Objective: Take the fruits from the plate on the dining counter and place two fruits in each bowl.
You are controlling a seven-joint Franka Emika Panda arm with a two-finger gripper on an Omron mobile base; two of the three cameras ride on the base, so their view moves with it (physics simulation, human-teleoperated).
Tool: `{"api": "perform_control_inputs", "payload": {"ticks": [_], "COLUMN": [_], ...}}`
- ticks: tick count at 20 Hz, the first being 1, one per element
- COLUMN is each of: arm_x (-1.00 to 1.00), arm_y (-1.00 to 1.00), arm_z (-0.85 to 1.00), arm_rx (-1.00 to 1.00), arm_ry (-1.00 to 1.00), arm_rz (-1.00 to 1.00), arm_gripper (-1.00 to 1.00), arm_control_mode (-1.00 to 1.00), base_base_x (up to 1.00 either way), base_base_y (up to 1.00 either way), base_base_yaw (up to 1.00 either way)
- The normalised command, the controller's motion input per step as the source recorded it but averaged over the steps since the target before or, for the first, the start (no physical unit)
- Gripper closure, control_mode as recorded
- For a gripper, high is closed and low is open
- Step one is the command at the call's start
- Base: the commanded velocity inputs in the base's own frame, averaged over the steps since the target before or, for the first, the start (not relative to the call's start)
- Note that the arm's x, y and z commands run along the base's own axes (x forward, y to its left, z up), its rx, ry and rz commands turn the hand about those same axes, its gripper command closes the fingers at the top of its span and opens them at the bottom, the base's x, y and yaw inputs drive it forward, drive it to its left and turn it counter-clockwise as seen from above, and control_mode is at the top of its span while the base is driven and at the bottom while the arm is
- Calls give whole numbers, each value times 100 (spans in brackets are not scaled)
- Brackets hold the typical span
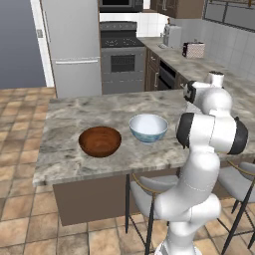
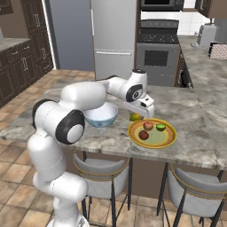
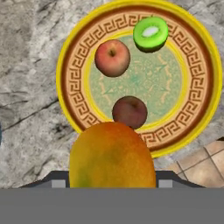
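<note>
My gripper (image 2: 135,116) is shut on the yellow fruit (image 3: 112,155) and holds it a little above the dining counter (image 2: 195,142), just left of the yellow plate (image 2: 168,141). On the plate (image 3: 70,65) lie a reddish-peach fruit (image 3: 112,57), a dark red fruit (image 3: 129,111) and a bright green fruit (image 3: 150,33). The white bowl (image 1: 148,127) stands left of the gripper, with the brown wooden bowl (image 1: 100,141) further left. Both bowls look empty. My arm hides the plate in the left base view.
Stools (image 2: 102,177) stand under the counter's near edge. A stove (image 1: 122,57) and fridge (image 1: 73,45) are at the back. A toaster (image 1: 172,36) and a small box (image 1: 194,49) sit on the far worktop.
</note>
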Motion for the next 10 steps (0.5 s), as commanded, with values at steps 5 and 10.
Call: {"api": "perform_control_inputs", "payload": {"ticks": [5, 10], "arm_x": [3, 5], "arm_y": [100, 99], "arm_z": [21, 9], "arm_rx": [-1, 0], "arm_ry": [0, -1], "arm_rz": [3, 7], "arm_gripper": [100, 100], "arm_control_mode": [-100, -100], "base_base_x": [0, 0], "base_base_y": [0, 0], "base_base_yaw": [0, 0]}}
